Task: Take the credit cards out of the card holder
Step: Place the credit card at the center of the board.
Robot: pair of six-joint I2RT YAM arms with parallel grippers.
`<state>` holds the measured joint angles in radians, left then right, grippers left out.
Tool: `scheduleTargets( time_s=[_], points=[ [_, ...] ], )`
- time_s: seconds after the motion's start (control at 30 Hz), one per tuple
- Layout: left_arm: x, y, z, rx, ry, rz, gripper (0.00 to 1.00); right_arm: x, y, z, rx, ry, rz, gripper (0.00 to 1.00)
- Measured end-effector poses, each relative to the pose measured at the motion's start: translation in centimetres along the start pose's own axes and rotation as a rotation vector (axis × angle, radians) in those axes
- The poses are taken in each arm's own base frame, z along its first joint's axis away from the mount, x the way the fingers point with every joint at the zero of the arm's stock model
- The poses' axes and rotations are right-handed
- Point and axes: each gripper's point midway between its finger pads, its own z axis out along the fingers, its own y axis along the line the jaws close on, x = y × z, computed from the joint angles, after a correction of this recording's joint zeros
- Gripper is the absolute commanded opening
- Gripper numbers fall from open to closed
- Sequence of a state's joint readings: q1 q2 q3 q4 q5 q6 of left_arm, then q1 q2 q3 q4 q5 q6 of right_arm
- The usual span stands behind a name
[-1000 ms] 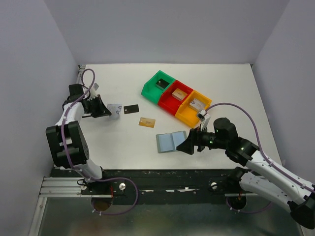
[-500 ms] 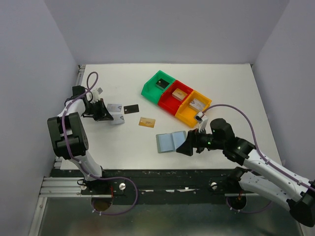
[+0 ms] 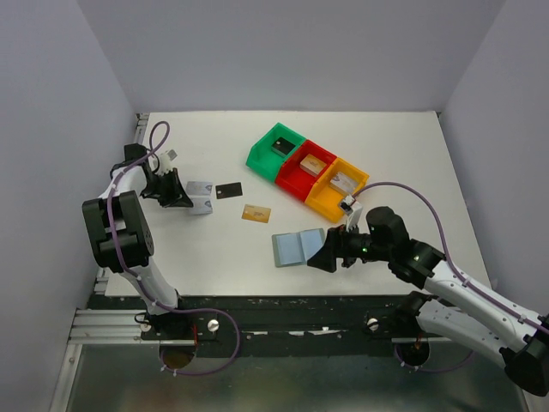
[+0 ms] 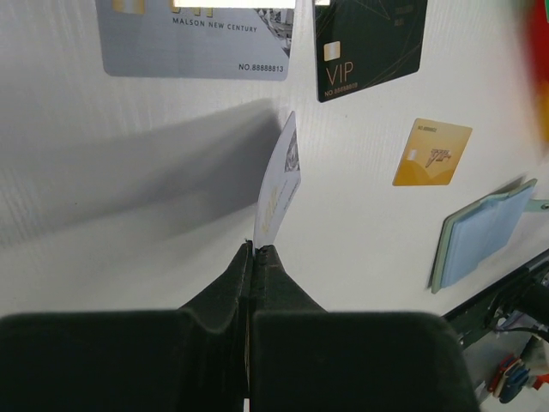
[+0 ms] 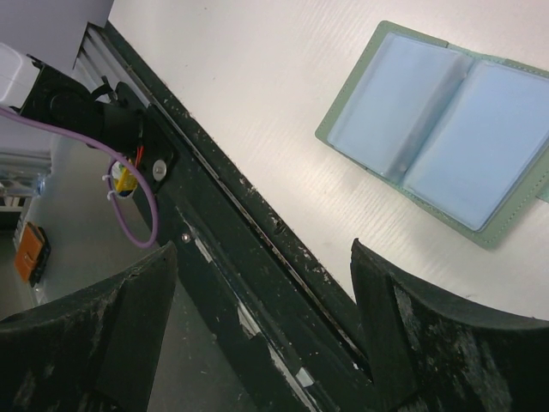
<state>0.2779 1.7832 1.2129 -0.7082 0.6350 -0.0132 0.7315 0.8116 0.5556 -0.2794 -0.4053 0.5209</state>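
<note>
My left gripper [image 4: 255,249] is clamped on a pale card [image 4: 279,184] (held edge-on, tilted); my right gripper [image 5: 262,257] gapes wide just beside the open card holder [image 5: 446,129]; silver-grey card [image 4: 197,39], black card [image 4: 369,43] and gold card [image 4: 431,152] lie flat outside it.

I count four cards: thin silver-grey card [image 4: 196,39], black card [image 4: 369,43], tan-gold card [image 4: 432,152], white card [image 4: 279,184]. One grey-blue bifold card holder [image 3: 298,247]. Three plastic bins [image 3: 292,183].
</note>
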Motion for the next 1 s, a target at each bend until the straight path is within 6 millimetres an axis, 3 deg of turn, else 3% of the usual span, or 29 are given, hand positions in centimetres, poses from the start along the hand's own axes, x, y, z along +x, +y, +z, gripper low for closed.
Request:
scheduleTargets(
  time_s=[0.47,1.0],
  points=[
    [-0.3,1.7,0.3,-0.048,0.038,-0.015,0.05,0.2,0.0,-0.4,-0.003,-0.008,-0.011,0.89],
    [-1.3,2.6,-0.4,-0.096,0.026,-0.014,0.25,0.6,-0.5,-0.3,0.012,0.001,-0.014,0.89]
  ],
)
